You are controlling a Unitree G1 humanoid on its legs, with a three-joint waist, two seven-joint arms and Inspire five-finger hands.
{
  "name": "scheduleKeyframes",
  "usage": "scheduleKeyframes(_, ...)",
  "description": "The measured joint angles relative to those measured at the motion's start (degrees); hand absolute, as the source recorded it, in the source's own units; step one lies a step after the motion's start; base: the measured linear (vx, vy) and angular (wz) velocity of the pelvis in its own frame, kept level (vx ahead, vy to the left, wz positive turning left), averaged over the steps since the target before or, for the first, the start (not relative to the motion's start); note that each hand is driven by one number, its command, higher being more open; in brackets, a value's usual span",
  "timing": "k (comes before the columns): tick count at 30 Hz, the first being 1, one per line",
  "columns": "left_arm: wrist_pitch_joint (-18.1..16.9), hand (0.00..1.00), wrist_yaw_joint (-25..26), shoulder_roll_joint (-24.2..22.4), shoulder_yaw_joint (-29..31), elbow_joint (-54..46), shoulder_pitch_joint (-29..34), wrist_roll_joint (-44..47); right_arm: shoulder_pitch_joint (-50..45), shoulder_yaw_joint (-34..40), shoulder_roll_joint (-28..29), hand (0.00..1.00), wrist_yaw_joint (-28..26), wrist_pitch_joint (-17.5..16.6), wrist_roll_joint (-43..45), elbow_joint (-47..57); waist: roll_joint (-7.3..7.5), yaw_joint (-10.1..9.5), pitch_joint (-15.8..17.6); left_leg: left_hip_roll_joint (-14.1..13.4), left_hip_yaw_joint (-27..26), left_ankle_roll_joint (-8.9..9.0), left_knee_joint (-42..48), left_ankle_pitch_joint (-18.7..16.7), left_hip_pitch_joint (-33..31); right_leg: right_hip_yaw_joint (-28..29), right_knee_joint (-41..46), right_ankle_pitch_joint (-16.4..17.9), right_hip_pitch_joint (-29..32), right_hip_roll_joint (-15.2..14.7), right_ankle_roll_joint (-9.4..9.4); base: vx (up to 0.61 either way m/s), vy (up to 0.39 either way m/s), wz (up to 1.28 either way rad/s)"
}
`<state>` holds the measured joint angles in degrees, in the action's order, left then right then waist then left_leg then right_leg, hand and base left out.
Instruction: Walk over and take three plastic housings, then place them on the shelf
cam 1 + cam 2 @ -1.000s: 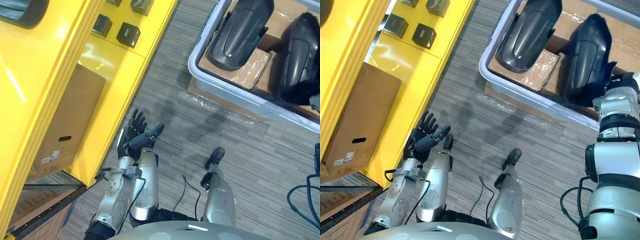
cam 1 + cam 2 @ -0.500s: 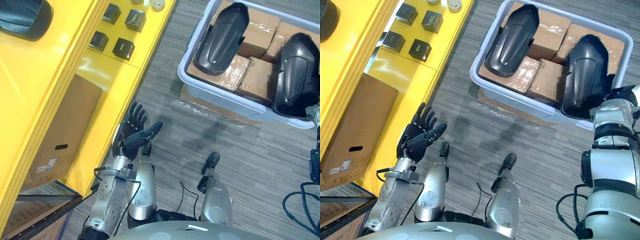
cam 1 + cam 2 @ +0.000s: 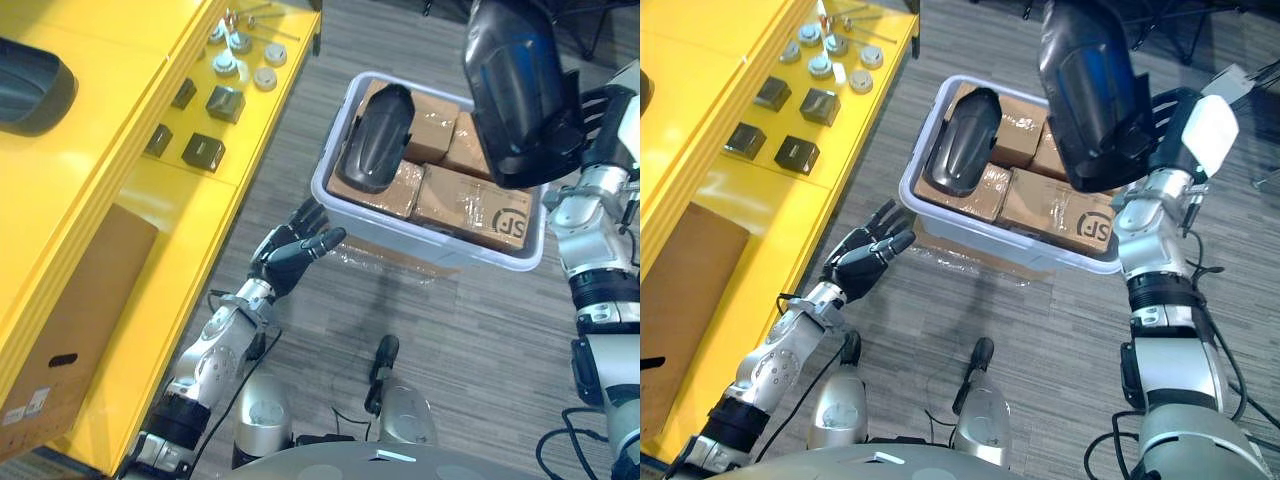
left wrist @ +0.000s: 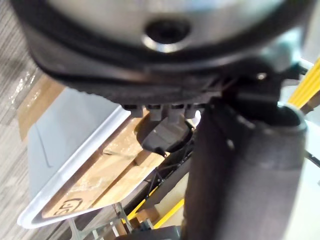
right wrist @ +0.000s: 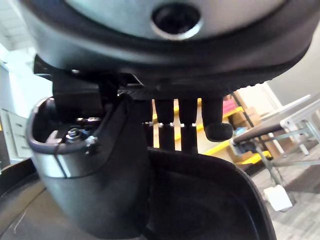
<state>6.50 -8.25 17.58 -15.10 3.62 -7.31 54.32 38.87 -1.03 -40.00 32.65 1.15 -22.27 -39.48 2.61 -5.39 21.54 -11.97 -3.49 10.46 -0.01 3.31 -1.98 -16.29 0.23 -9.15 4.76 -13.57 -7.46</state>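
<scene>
- High over the tub, on your right side, a dark plastic housing [image 3: 515,90] hangs in the air with its hollow inner side toward you. The right hand [image 3: 1170,140] grips it, fingers curled over its rim.
- Below it, a second housing [image 3: 378,140] lies on wrapped cardboard boxes [image 3: 470,205] inside the pale tub [image 3: 400,228], which sits on the floor.
- Your left hand [image 3: 285,260] hovers near the tub's near corner, fingers loosely spread and holding nothing.
- Along your left runs the yellow shelf [image 3: 110,190]. A dark curved shape [image 3: 30,85] rests on its top level.
- Progress, as a judgement: that shape is probably one housing already shelved, one is in hand, and one waits in the tub.
- The shape on the shelf is cut off at the edge. The raised housing also hides the tub's far corner, so you cannot tell what lies there.
</scene>
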Motion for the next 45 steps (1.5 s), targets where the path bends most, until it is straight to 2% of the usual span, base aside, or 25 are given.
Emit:
scheduleKeyframes(5,0.39,1.00,2.37,0.13,-1.02,4.19,-6.25,8.89,-2.54,0.01,0.91,0.00,1.54,-2.76,-2.19,4.26,0.12,1.37,-1.42,-0.01,-0.98,0.08,-1.41,0.60,1.60,0.82,-1.39,-0.46,-0.95,0.32,-0.58,0.00,-0.009,-0.07)
scheduleKeyframes(7,0.34,1.00,3.99,0.00,-1.10,6.06,-8.12,11.56,-3.74,0.01,3.18,0.00,2.83,-4.26,-2.32,6.98,0.35,2.70,-2.51,-0.02,-1.15,0.08,-1.55,0.59,1.66,0.91,-1.58,-0.49,-0.93,0.35,-0.62,0.01,-0.010,-0.09)
scheduleKeyframes(11,-0.37,1.00,5.56,-1.15,-2.24,9.66,-11.10,17.87,-9.05,-0.01,8.48,0.00,5.51,-5.87,-4.45,15.65,1.26,3.26,-4.03,-0.20,-1.94,0.23,-2.17,0.46,2.54,1.42,-2.33,-0.63,-1.22,0.73,-0.69,0.01,-0.011,-0.09)
scheduleKeyframes(13,-0.61,1.00,5.66,-2.00,-2.83,9.93,-11.17,18.07,-10.88,-0.44,11.67,0.00,5.70,-6.63,-4.45,18.32,1.79,3.80,-4.57,-0.27,-2.17,0.32,-2.16,0.28,2.82,1.60,-2.46,-0.66,-1.42,0.81,-0.67,0.02,-0.006,-0.05)
scheduleKeyframes(19,-4.86,1.00,9.70,-5.63,-6.69,12.60,-13.72,16.20,-14.18,-4.43,19.34,0.00,6.68,-7.75,-4.46,21.94,2.17,3.93,-5.48,-0.23,-3.12,0.41,-2.04,-0.26,3.97,2.44,-2.65,-0.67,-1.95,0.83,-0.69,0.00,0.001,-0.07)
scheduleKeyframes(24,-7.93,1.00,11.38,-8.48,-8.06,13.93,-15.41,14.18,-15.80,-7.44,21.64,0.00,6.46,-8.30,-4.36,24.11,2.01,4.30,-6.12,-0.15,-3.30,0.33,-1.77,-0.66,4.62,2.56,-3.30,-0.75,-3.00,0.83,-0.82,0.00,-0.001,-0.01)
scheduleKeyframes(31,-14.06,1.00,9.98,-10.54,-9.71,13.99,-16.08,15.13,-18.52,-13.30,23.93,0.00,4.06,-9.72,-4.31,23.71,0.98,4.16,-7.01,-0.15,-3.56,0.29,-1.00,-1.27,4.63,2.77,-3.33,-0.76,-3.15,0.81,-0.83,0.00,0.001,-0.02)
scheduleKeyframes(38,-19.18,1.00,9.49,-10.48,-9.74,14.42,-16.11,15.61,-19.05,-13.18,26.46,0.00,4.99,-11.68,-3.85,21.71,0.24,4.14,-7.57,0.03,-3.36,0.16,-0.89,-1.46,5.39,2.60,-3.45,-0.72,-4.11,0.63,-0.86,0.00,0.001,0.00)
scheduleKeyframes(39,-19.92,0.00,9.37,-10.48,-9.75,14.42,-16.12,15.59,-19.07,-13.25,26.46,0.00,5.26,-11.78,-3.76,21.58,0.11,4.14,-7.70,0.12,-3.36,0.12,-0.87,-1.48,5.38,2.60,-3.50,-0.70,-4.11,0.56,-0.87,-0.03,0.012,0.00)
scheduleKeyframes(45,-20.15,0.00,10.22,-10.61,-9.94,14.41,-16.24,12.06,-19.60,-14.22,26.46,0.00,6.58,-12.80,-2.53,19.27,-0.19,4.11,-8.06,0.37,-3.30,0.10,-0.86,-1.48,5.34,2.53,-3.52,-0.72,-4.11,0.30,-0.90,-0.01,0.002,0.00)
